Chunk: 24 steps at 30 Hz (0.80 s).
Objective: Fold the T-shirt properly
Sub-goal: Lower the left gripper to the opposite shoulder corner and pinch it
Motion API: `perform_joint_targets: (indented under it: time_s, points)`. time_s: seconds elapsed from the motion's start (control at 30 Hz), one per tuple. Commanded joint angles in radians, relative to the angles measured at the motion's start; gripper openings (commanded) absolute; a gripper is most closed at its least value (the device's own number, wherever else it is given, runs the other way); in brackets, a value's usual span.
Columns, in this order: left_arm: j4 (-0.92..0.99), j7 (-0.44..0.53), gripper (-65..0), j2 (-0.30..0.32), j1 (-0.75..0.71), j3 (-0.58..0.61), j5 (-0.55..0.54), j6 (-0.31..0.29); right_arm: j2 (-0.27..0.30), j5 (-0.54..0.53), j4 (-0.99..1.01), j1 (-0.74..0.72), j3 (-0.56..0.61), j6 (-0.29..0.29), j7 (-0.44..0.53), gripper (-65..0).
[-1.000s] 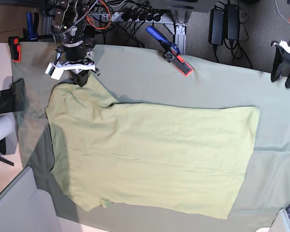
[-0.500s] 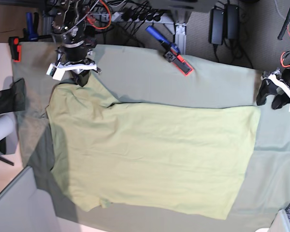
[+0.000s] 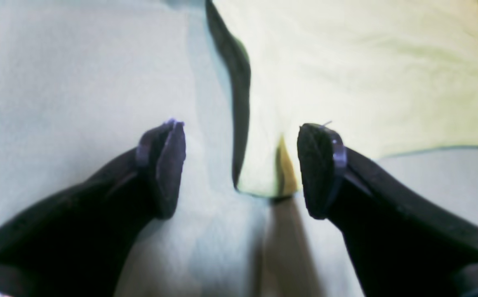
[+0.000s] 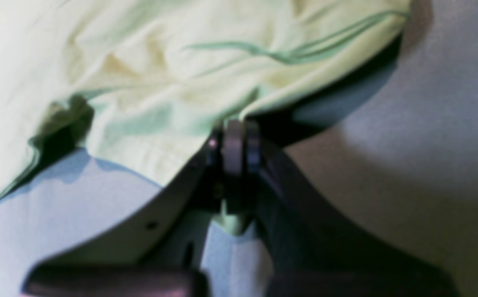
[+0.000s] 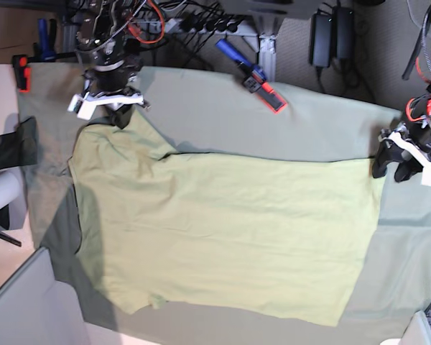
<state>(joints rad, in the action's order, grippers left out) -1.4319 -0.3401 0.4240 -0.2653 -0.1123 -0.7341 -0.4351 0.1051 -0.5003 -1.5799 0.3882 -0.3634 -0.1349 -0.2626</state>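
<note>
The pale lime T-shirt (image 5: 230, 230) lies spread flat on the grey-green table cloth (image 5: 223, 115). My right gripper (image 5: 120, 115) at the back left is shut on the shirt's upper left corner; the right wrist view shows its closed fingertips (image 4: 236, 144) pinching the lime fabric (image 4: 140, 82). My left gripper (image 5: 389, 169) is open at the shirt's far right top corner. In the left wrist view the left gripper (image 3: 243, 169) straddles that corner of the shirt (image 3: 366, 82), one finger (image 3: 164, 165) on the cloth side and the other over the shirt.
A blue and red clamp (image 5: 253, 75) holds the cloth at the back edge, another red clamp (image 5: 21, 72) at the back left. Dark gear (image 5: 7, 144) sits at the left edge. Cables and power bricks (image 5: 330, 36) lie behind the table.
My left arm has come in from the far right, down and left, to the shirt's right top corner. The right gripper and the shirt have stayed put.
</note>
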Motion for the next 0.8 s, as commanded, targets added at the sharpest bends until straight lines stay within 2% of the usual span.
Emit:
perform_joint_targets:
  time_s: [0.0,0.07,0.23,0.33,0.5,0.6,0.63,0.67,0.77]
  points:
    - [-0.001,-0.018,-19.1,0.008,-0.001,-0.003,0.006,0.004,0.005,0.007,-0.006,0.006,0.002,-0.004,-0.026,-65.0]
    - [-0.002,-0.028,-19.1,0.005,-0.001,0.000,-0.016,-0.015,0.005,0.007,-0.006,0.005,0.002,-0.004,-0.026,-65.0]
    - [-0.010,-0.045,-19.1,-0.003,-0.001,0.054,-0.024,-0.124,0.005,0.007,-0.006,0.006,0.002,-0.004,-0.026,-65.0]
    - [-0.023,-0.050,-19.1,-0.018,-0.001,0.096,-0.020,-0.129,0.005,0.007,-0.006,0.006,0.002,-0.004,-0.026,-65.0]
    - [-0.024,-0.045,-19.2,-0.056,0.000,0.101,0.005,-0.130,0.005,0.007,-0.006,0.006,0.002,-0.004,-0.026,-65.0]
    - [-0.024,0.008,-20.4,-0.061,0.000,0.101,0.035,-0.129,0.005,0.008,-0.006,0.006,0.002,-0.004,-0.026,-65.0]
    - [-0.023,0.029,-23.6,-0.061,0.000,0.101,0.052,-0.129,0.005,0.008,-0.006,0.006,0.002,-0.004,-0.026,-65.0]
    - [-0.024,0.042,-29.9,-0.061,0.000,0.101,0.070,-0.129,0.005,0.015,-0.006,0.006,0.002,-0.004,-0.026,-65.0]
    - [-0.024,0.048,-58.4,-0.060,0.000,0.101,0.098,-0.129,0.005,0.026,-0.006,0.004,0.002,-0.005,-0.026,-65.0]
